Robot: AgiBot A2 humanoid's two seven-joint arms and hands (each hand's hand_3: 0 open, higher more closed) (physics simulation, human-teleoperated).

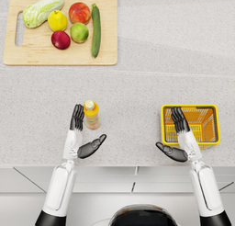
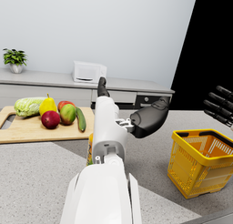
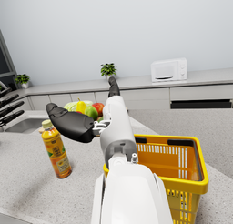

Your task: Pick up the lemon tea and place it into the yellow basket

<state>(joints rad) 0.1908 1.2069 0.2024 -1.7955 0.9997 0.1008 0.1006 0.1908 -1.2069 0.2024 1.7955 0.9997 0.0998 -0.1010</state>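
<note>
The lemon tea stands upright on the desk, just beside the left hand, whose fingers are released. They should wrap its middle squarely before lifting toward the yellow basket.

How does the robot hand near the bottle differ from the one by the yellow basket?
The left robot hand sits beside the lemon tea, fingers alongside it; the right robot hand sits at the yellow basket, its fingers over the basket's near left rim. The left thumb points toward the right arm, the right thumb toward the left. Both are dark, open and hold nothing.
</note>
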